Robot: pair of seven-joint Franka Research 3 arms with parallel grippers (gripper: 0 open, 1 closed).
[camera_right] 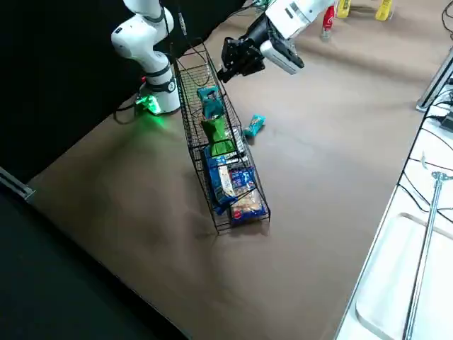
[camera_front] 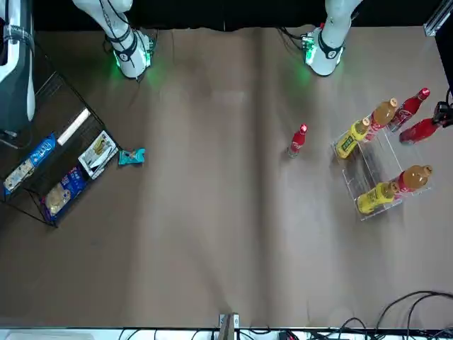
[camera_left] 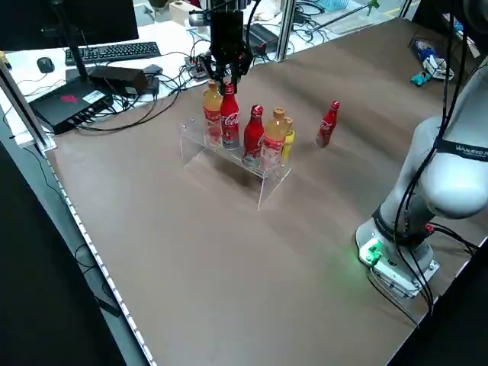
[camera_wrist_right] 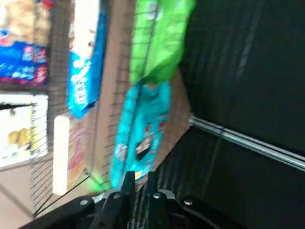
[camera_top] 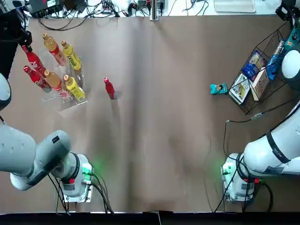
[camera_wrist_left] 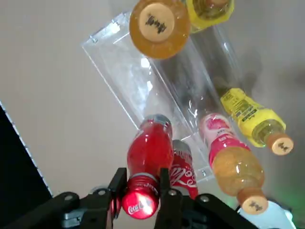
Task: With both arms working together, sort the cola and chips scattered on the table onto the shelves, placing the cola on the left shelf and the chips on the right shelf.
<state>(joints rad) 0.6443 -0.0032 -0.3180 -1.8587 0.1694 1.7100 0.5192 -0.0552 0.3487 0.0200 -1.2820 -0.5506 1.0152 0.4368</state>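
Left hand pinching cola bottle at left shelf. Right hand partly open over right shelf. Remaining on surface: one cola, one teal chips bag.

We see a brown table that fills most of the view. At its far edge lie black cables. Beside it, on a white desk, stand a keyboard, a mouse and a monitor.

Cola upright — teal chips outside rack
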